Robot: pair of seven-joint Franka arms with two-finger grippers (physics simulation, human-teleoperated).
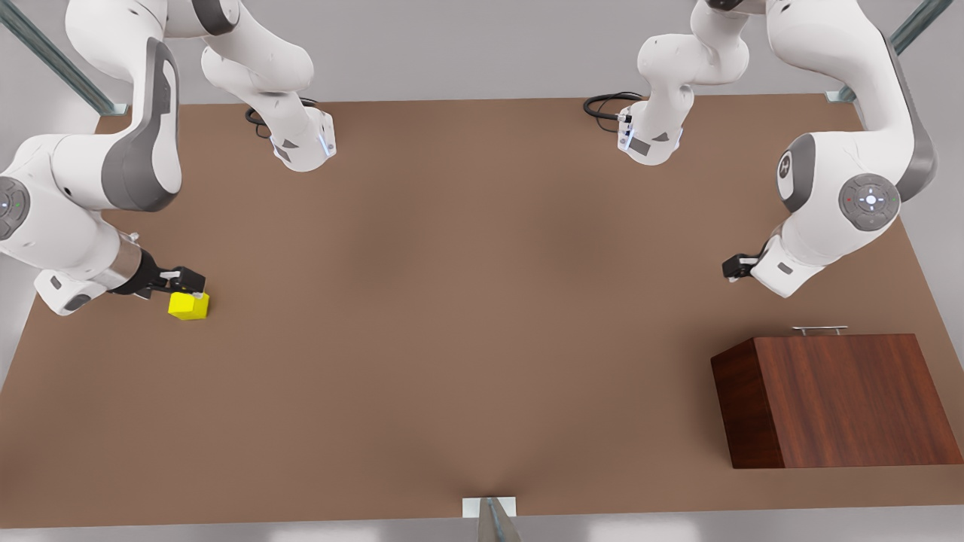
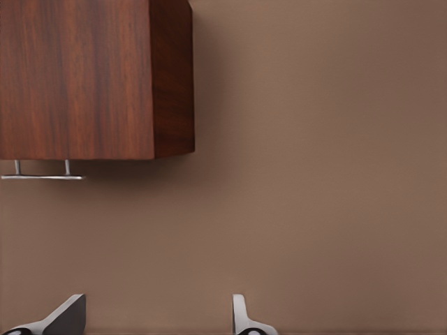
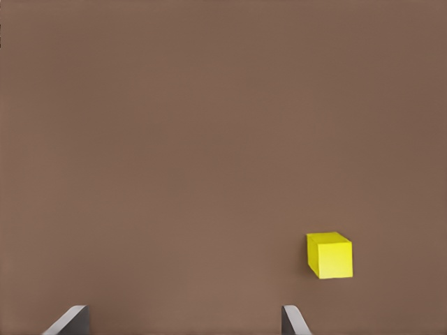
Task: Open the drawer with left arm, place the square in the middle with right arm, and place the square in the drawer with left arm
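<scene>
A: Where's the square (image 1: 189, 305)?
B: On the worktop (image 1: 467, 316) at the front view's left, just beside the right gripper (image 1: 184, 280). In the right wrist view the square (image 3: 329, 255) sits off to one side of the open fingers (image 3: 293, 321), not between them.
A: So the right arm needs to shift sideways?
B: Likely, to centre the cube before closing. It's a cube, no long axis to align.
A: Left side?
B: Left gripper (image 1: 734, 266) hangs above and behind the cabinet (image 1: 836, 399), at the front view's right. Fingers (image 2: 244, 317) spread apart, holding nothing.
A: Drawer?
B: Looks shut; handle (image 1: 819, 330) is a thin silver bar on the cabinet's far face, nearest the left arm. In the left wrist view the handle (image 2: 40, 176) lies off to one side of the fingers, long axis crosswise.
A: Surface, room?
B: Flat matte brown, bare middle, plenty of space between the arms.
</scene>
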